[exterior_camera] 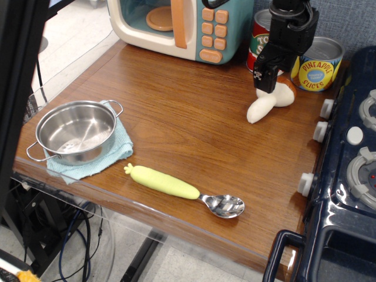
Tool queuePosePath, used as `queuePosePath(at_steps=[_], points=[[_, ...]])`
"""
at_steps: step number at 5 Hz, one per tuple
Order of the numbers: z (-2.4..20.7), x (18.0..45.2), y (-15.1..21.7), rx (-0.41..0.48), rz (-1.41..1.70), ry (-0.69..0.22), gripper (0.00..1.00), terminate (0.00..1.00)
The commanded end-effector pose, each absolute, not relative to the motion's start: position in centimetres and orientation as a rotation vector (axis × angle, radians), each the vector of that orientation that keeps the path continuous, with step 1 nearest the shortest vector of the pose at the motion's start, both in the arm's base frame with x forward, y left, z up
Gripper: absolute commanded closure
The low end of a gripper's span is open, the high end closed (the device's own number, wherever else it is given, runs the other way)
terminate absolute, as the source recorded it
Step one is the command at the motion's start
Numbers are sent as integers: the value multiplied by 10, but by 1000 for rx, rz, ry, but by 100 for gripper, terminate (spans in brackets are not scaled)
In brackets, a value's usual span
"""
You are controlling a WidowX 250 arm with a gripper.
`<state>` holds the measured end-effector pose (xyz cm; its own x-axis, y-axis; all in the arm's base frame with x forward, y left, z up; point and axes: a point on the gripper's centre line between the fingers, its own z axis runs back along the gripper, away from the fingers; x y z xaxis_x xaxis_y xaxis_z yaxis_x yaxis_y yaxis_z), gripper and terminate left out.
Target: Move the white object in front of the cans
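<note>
The white object, a toy mushroom (262,108) with a white stem and brown cap, lies on its side on the wooden table. It rests just in front of the gap between the red tomato sauce can (258,36) and the yellow pineapple slices can (317,66). My gripper (267,81) hangs directly over the mushroom's cap end with its black fingers apart. It looks open and holds nothing. The arm hides part of the red can.
A toy microwave (176,23) stands at the back. A steel pot (76,130) sits on a blue cloth (115,154) at the left. A yellow-green handled spoon (170,184) lies near the front edge. A dark blue toy stove (352,170) borders the right side.
</note>
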<state>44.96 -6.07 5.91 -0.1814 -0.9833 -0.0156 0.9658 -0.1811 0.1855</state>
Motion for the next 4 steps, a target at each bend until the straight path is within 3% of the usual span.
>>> queuePosePath(at_steps=[1,2,4], points=[[138,430,-47,241,-1701,-334,0,0],[153,413,-35,222,-1682,-354,0,0],[153,413,-35,222,-1682,-354,0,0]])
